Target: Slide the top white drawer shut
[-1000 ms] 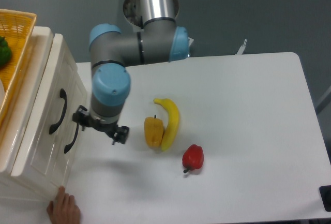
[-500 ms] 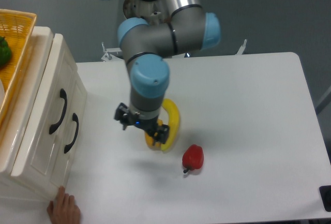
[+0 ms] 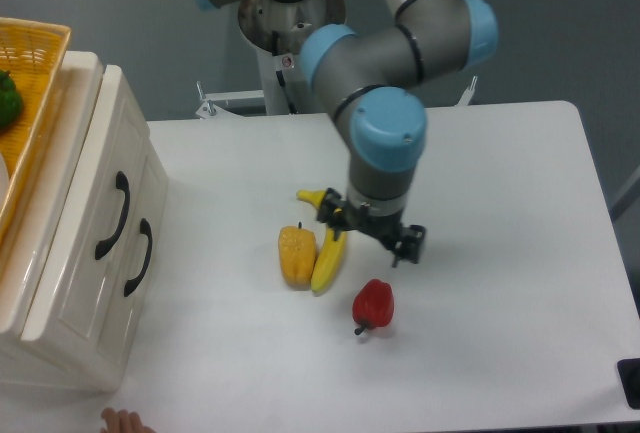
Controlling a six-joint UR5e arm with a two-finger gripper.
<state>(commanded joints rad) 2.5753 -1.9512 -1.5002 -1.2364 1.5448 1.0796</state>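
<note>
At the left edge of the table (image 3: 500, 213), the top white drawer (image 3: 85, 223) is seen with its black handle facing right, beneath the yellow wicker basket (image 3: 30, 93). Well apart from it, the gripper (image 3: 372, 235) is held just right of the banana's upper end, beyond the red pepper (image 3: 373, 303). Its fingers are wide apart.

The gripper (image 3: 372, 232) shows its fingers beneath the wrist; the arm covers part of the banana (image 3: 327, 257).
</note>
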